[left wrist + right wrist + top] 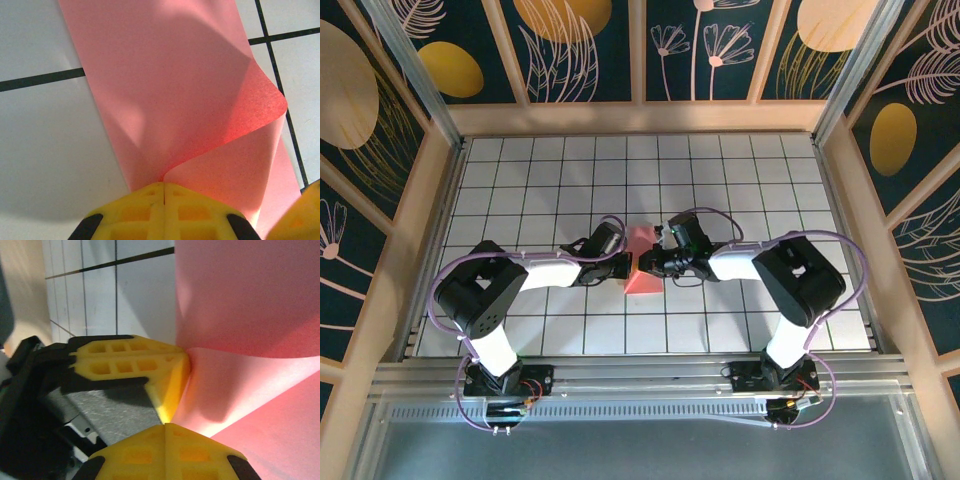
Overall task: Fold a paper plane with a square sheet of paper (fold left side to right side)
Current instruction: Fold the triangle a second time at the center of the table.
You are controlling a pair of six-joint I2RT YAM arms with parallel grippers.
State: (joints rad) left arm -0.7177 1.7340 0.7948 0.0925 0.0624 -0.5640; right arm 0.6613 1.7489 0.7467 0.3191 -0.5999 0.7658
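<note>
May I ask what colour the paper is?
Pink-red. The paper shows best in the left wrist view.

Robot test cell, tiled table (520, 180), patterned walls (380, 90)

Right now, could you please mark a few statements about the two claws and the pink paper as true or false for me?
1. The left claw is shut on the pink paper. True.
2. The right claw hangs open above the sheet. False: it is shut and pinches the paper right beside the left claw.
3. The paper lies completely flat on the tiled table. False: part of it is lifted and curls over.
4. The two claws meet near the middle of the table. True.
</note>
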